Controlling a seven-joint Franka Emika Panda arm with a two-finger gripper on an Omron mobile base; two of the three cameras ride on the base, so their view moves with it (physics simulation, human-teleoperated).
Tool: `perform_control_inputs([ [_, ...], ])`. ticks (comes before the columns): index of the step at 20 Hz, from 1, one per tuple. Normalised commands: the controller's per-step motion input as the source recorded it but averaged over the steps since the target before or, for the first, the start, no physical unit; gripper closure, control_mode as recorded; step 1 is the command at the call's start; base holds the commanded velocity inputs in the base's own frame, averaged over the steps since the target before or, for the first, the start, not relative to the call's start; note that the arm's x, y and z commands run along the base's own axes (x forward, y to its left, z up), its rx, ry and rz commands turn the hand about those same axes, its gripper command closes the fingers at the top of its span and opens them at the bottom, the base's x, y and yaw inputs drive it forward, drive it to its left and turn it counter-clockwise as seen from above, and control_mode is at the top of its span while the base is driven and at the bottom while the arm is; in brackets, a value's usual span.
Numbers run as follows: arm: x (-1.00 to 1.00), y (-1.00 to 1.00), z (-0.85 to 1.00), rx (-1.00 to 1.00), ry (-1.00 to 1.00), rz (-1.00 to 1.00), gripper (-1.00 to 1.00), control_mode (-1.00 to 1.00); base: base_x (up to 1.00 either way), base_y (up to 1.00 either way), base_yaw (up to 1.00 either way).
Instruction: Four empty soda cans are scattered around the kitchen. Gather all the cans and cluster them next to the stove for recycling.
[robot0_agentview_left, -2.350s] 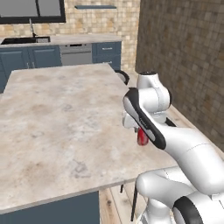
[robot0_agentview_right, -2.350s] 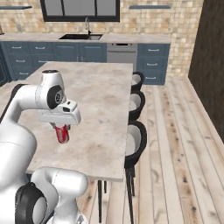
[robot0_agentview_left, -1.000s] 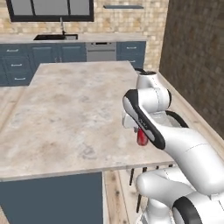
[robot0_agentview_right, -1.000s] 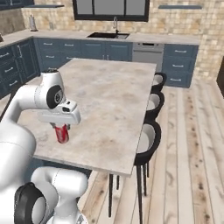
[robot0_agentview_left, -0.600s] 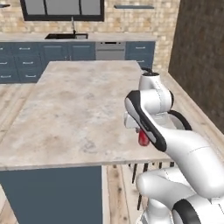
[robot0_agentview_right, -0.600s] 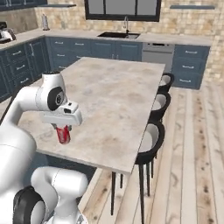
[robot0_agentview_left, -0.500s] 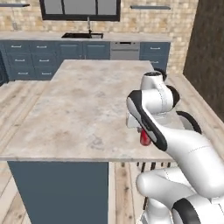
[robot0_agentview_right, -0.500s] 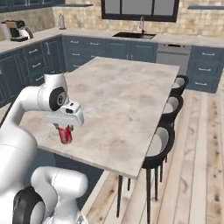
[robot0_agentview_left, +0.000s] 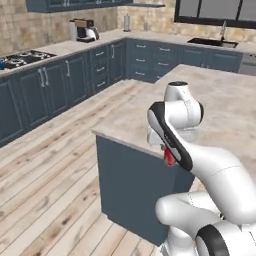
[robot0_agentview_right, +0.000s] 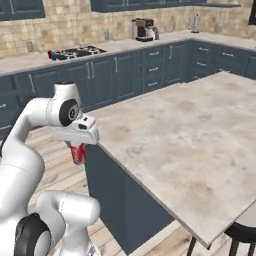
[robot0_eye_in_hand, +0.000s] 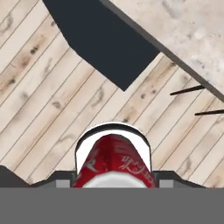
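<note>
Between the hand's (robot0_eye_in_hand: 113, 177) fingers, a red can (robot0_eye_in_hand: 114, 162) bears unreadable white script.

Navy cabinets (robot0_agentview_left: 75, 82), wood-plank floor (robot0_agentview_left: 45, 180), marble-topped island (robot0_agentview_right: 200, 145), tan tiled wall (robot0_agentview_right: 65, 22).

The gripper (robot0_agentview_right: 77, 154), clamping a red can (robot0_agentview_right: 78, 153), is hanging over open floor (robot0_agentview_left: 45, 190) just off the island (robot0_agentview_right: 190, 145) corner. In the right base view the island is blocking from 1 to 4 o'clock. Towards 11 o'clock a bare floor lane is running to the stove (robot0_agentview_right: 80, 51) counter, where small cans (robot0_agentview_right: 52, 55) are standing at the stove's left edge.
</note>
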Motion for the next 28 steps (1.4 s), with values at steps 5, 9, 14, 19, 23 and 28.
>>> perform_control_inputs([
  [5, 0.00, 0.00, 0.00, 0.00, 0.00, 0.00, 1.00, 1.00, -0.02, -0.02, 0.74],
  [9, 0.00, 0.00, 0.00, 0.00, 0.00, 0.00, 1.00, 1.00, 0.01, -0.14, 0.62],
  [14, 0.00, 0.00, 0.00, 0.00, 0.00, 0.00, 1.00, 1.00, 0.76, -0.26, 0.19],
  [19, 0.00, 0.00, 0.00, 0.00, 0.00, 0.00, 1.00, 1.00, 1.00, -0.15, 0.00],
  [23, 0.00, 0.00, 0.00, 0.00, 0.00, 0.00, 1.00, 1.00, 1.00, 0.00, 0.01],
  [28, 0.00, 0.00, 0.00, 0.00, 0.00, 0.00, 1.00, 1.00, 1.00, 0.00, 0.12],
])
